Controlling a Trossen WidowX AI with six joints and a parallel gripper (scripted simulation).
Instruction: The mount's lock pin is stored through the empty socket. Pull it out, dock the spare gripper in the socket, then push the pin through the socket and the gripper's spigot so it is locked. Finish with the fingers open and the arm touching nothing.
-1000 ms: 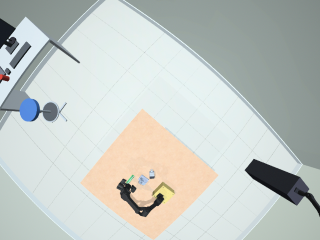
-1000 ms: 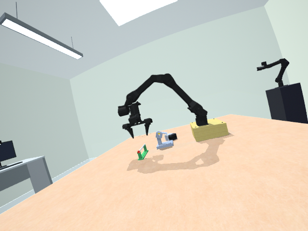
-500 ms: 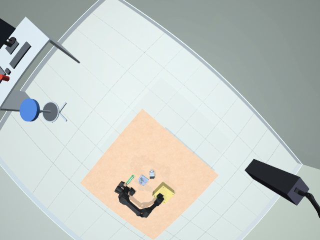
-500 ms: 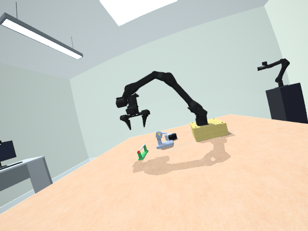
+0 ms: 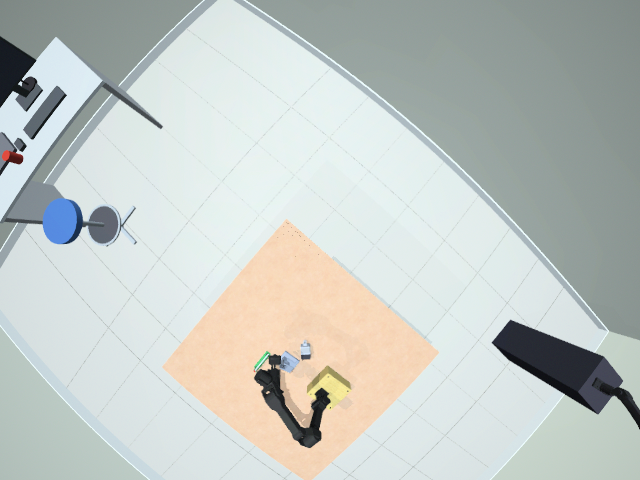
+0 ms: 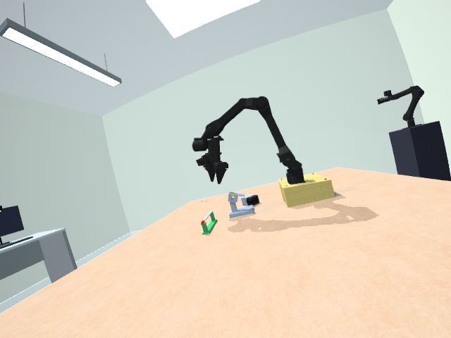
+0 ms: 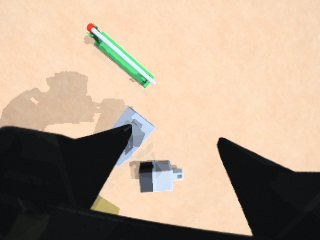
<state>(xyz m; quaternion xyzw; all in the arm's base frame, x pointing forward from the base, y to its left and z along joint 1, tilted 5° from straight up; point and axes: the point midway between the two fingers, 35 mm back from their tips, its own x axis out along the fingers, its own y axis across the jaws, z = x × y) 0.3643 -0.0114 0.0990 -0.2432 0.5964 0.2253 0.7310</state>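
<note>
The lock pin (image 6: 207, 217) (image 7: 123, 56) (image 5: 262, 360), white with a red head, lies along the top of a green rack (image 6: 211, 226) (image 7: 114, 57), out of the socket. The blue-grey mount (image 5: 289, 361) (image 6: 240, 211) (image 7: 145, 128) stands beside the rack, its raised socket without the spare gripper. The spare gripper (image 5: 305, 351) (image 6: 251, 200) (image 7: 161, 176), a light grey block with a black end and a small spigot, is separate, beside the mount. My gripper (image 6: 215, 182) (image 7: 174, 134) is open and empty, high above the table. My left finger partly covers the mount in the wrist view.
The yellow block (image 5: 336, 384) (image 6: 309, 194) (image 7: 105, 205) under my arm's base stands on the far side of the mount from the rack. The tan table top (image 5: 222, 356) (image 6: 218, 284) carries all these things. A second arm stands on a dark pedestal (image 6: 418, 153) away from the table.
</note>
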